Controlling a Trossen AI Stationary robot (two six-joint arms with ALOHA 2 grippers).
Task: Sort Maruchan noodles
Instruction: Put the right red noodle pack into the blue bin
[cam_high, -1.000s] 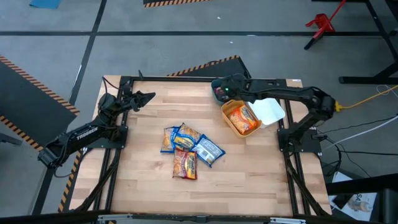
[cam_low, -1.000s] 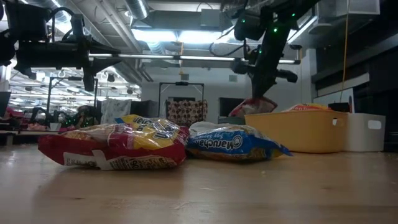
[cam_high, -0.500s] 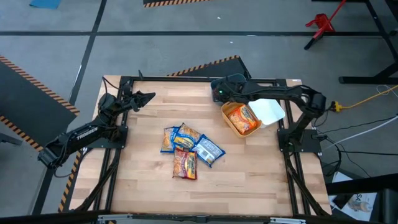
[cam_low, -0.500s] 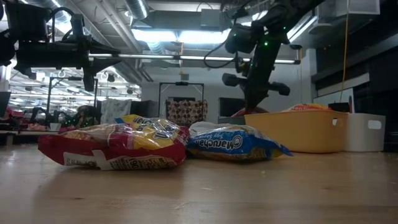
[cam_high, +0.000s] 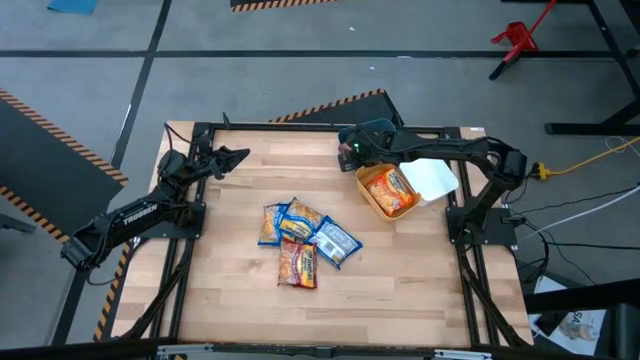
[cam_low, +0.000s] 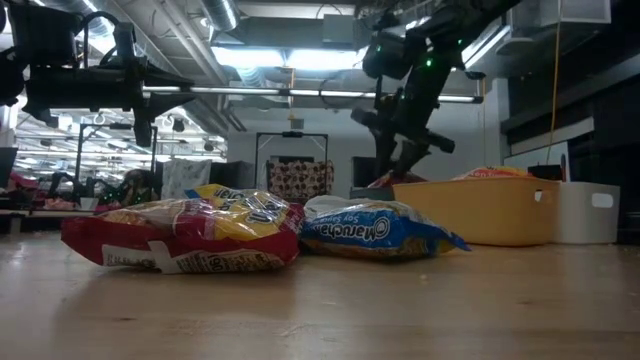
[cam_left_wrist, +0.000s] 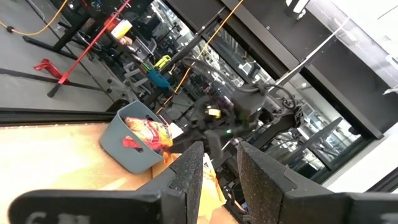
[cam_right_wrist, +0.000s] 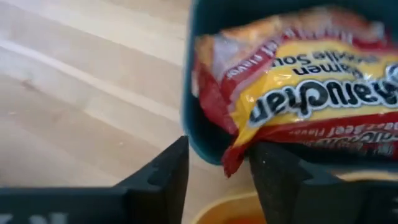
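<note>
A pile of several Maruchan packets (cam_high: 300, 237), blue-and-yellow and dark red, lies flat at the table's middle; the low view shows a dark red packet (cam_low: 180, 243) and a blue one (cam_low: 375, 229). A dark red packet (cam_right_wrist: 298, 106) lies in the teal bin (cam_right_wrist: 189, 81) at the far edge. An orange packet lies in the yellow bin (cam_high: 366, 198). My right gripper (cam_right_wrist: 217, 171) is open and hovers at the teal bin's (cam_high: 352, 136) near wall, with the packet's corner still between its fingertips. My left gripper (cam_high: 238, 157) is open and waits above the table's left side.
A white bin (cam_high: 437, 178) stands to the right of the yellow bin (cam_low: 480, 210), near the right arm's base. Bare wood lies along the near edge and between the pile and the left arm. Black frame rails run along the table's edges.
My right gripper carried a dark red packet a little toward the table's left and down into the teal bin, then let it go and tipped back. The packet now lies in the bin. The pile has not moved.
</note>
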